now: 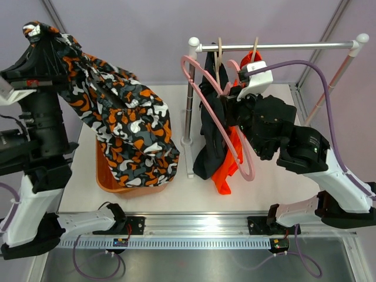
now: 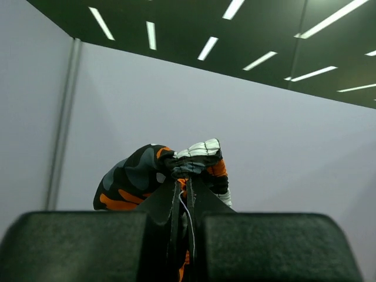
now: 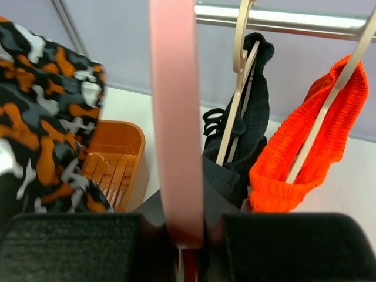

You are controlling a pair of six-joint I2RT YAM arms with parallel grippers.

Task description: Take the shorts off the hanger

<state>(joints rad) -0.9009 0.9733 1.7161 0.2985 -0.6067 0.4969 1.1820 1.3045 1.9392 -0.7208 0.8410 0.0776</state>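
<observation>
My left gripper (image 1: 36, 30) is raised high at the far left and is shut on the waistband of the camouflage shorts (image 1: 126, 126), which hang down over an orange basket (image 1: 108, 176). In the left wrist view the bunched camouflage fabric (image 2: 176, 167) sticks out between the fingers. My right gripper (image 1: 235, 103) is shut on a pink hanger (image 1: 220, 117), free of the rail; it fills the right wrist view as a pink bar (image 3: 175, 117). The dark navy shorts (image 1: 210, 126) and orange shorts (image 1: 229, 164) hang on wooden hangers (image 3: 238, 88) from the rail (image 1: 282, 46).
The rail stands on a white post (image 1: 189, 106) at the table's middle and a slanted post (image 1: 338, 79) at the right. The orange basket (image 3: 114, 161) sits left of the post. A metal track (image 1: 200, 226) runs along the near edge.
</observation>
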